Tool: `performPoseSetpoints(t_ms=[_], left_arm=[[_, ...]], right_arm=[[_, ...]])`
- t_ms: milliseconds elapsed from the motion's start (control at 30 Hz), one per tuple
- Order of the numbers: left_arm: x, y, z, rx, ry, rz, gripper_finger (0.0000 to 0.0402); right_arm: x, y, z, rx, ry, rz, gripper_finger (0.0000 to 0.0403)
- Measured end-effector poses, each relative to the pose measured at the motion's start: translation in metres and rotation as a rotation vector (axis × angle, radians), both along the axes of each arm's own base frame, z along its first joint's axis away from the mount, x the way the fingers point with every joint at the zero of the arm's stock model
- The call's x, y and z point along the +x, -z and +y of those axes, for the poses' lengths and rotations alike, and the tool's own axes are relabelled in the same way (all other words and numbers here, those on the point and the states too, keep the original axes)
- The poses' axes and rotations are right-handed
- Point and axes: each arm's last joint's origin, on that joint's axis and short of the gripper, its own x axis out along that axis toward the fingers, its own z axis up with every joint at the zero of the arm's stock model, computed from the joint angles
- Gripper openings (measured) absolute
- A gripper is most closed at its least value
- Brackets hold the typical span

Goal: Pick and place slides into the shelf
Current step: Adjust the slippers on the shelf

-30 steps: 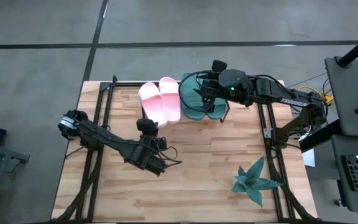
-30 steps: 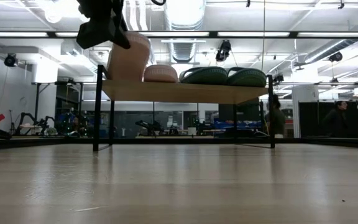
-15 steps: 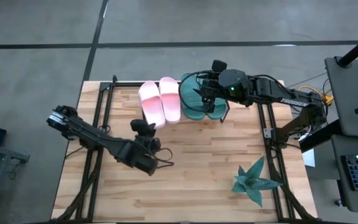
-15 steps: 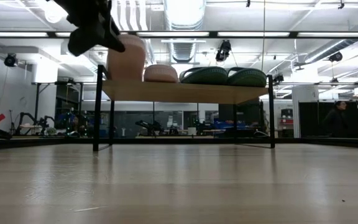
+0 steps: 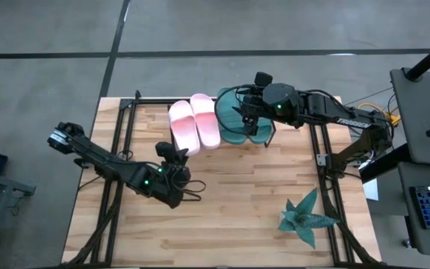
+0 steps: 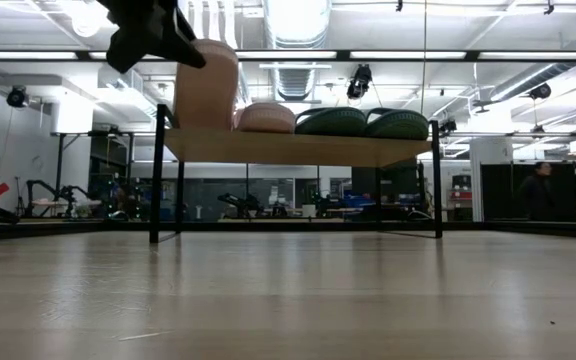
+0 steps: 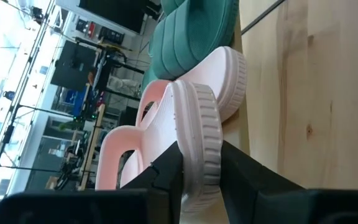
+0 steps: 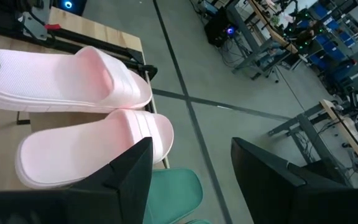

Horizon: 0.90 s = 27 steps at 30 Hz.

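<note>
Two pale pink slides [image 5: 206, 119] and two teal slides [image 5: 234, 123] sit on the low shelf's board [image 6: 298, 148] at the table's far side. The left pink slide [image 5: 184, 127] stands tipped up with its heel end raised and its toe end on the board, tall in the low view [image 6: 206, 88]. My left gripper [image 5: 178, 153] is shut on its near end. My right gripper [image 5: 246, 118] hovers open above the teal slides, touching nothing. My left gripper pinches the pink slide's heel end [image 7: 199, 163] between its two fingers, one on the footbed side and one on the underside, across the ribbed sole rim. The fingers come roughly level from the table's near side. The slide is tilted heel end up, with its far part on the shelf.
A spiky teal plant [image 5: 304, 217] lies near the table's right near corner. Black frame rails [image 5: 118, 149] run along the table's left and right sides. Bare wood lies between the shelf and the near edge.
My left arm's elbow has swung toward the table's left edge and its wrist has rolled, with the gripper staying shut on the pink slide's heel. The slide has tipped up steeper at its heel end, standing taller on the shelf.
</note>
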Motion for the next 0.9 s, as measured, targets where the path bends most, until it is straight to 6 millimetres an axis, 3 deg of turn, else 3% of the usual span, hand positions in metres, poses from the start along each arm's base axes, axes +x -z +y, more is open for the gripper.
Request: performPoseSetpoints(t_ms=[600, 900], left_arm=[[-0.008, -0.014, 0.005, 0.112, -0.042, -0.029, 0.0065], [-0.006, -0.001, 0.003, 0.047, -0.013, -0.055, 0.0065]], right_arm=[[0.0, 0.0, 0.0, 0.009, 0.004, -0.006, 0.0208], [0.0, 0.0, 0.0, 0.009, 0.004, -0.006, 0.0208]])
